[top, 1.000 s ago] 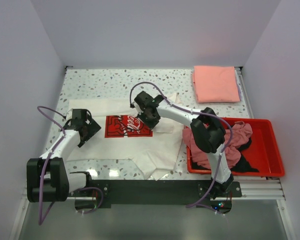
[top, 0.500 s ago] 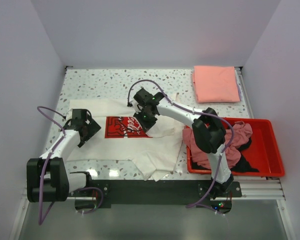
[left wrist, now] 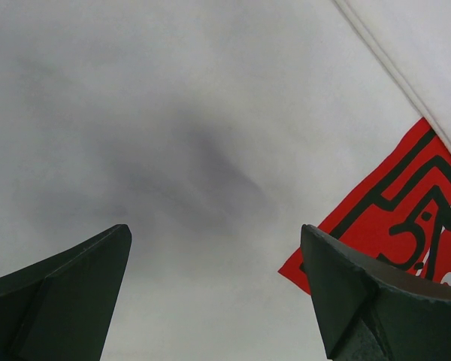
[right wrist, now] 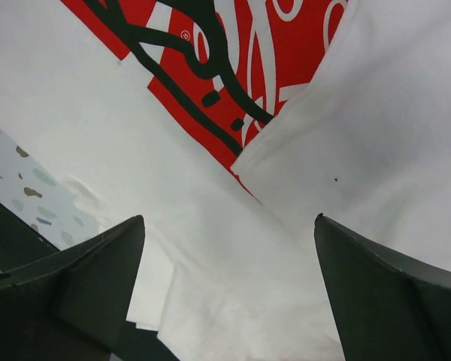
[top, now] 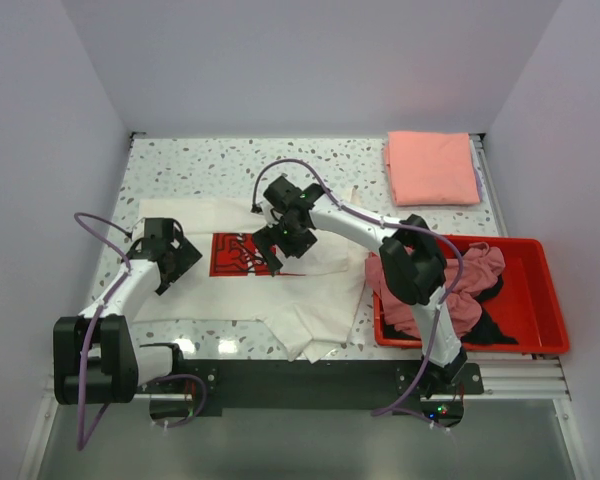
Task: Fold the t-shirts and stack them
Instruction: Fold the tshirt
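The white t-shirt (top: 315, 300) lies spread on the table, its red Coca-Cola print (top: 230, 255) partly covered by a white flap folded over from the right. My right gripper (top: 272, 250) hovers open over that flap's edge; in the right wrist view its jaws (right wrist: 229, 218) stand wide above white cloth (right wrist: 376, 135) and the print (right wrist: 233, 68). My left gripper (top: 183, 258) stays open over the shirt's left part, with plain white cloth (left wrist: 173, 113) between its jaws (left wrist: 214, 229) and the print's corner (left wrist: 406, 203) at the right. A folded salmon-pink t-shirt (top: 432, 168) lies at the back right.
A red plastic bin (top: 552, 300) stands at the right front, holding a crumpled dusty-pink shirt (top: 460, 300) and a black one (top: 495, 328). The speckled table (top: 210, 160) shows behind the white shirt. Walls close in on the left, back and right.
My right gripper carried the shirt's right flap leftward over the print, then opened and let the cloth go. The left arm has not moved.
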Controlling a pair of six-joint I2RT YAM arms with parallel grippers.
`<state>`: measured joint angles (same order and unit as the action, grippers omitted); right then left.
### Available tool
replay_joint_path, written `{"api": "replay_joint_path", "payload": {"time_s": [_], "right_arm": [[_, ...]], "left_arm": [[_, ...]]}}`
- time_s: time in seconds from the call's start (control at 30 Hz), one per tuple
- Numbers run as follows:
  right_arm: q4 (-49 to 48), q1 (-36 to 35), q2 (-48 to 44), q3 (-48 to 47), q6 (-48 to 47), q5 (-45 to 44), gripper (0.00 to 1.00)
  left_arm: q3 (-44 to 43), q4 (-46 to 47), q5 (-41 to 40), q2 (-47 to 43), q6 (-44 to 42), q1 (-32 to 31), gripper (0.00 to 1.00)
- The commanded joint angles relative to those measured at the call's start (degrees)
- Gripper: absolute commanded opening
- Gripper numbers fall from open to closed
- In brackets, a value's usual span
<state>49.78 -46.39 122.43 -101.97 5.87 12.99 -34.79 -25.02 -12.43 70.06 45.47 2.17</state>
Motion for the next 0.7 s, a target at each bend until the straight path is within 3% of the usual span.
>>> {"api": "replay_joint_path", "payload": {"time_s": [0.0,0.2,0.33,0.53,0.67], "right_arm": [[0.1,-0.5,-2.4,-0.8,1.2,-0.7,0.99],[-2.8,1.0,-8.4,-0.2,3.6,-5.1,0.99],[-4.2,6.9,-9.0,-1.6,5.1,-4.6,0.99],[-4.4,13.6,-3.1,-7.4,5.0,-4.6,0.99],[-4.0,15.5,2.2,-11.7,4.1,-6.0,0.99]], "left_arm": [[-0.8,0.1,-1.4,-1.6,1.0,-0.2,1.0],[-4.7,-1.5,-0.8,-3.1,1.9,-0.2,1.0],[-9.8,-1.7,-1.0,-2.5,2.1,-0.2,1.0],[-17.8,0.5,-3.5,4.9,0.1,-0.2,1.0],[-23.7,-0.3,-6.5,14.6,-1.4,-0.2,1.0]]}}
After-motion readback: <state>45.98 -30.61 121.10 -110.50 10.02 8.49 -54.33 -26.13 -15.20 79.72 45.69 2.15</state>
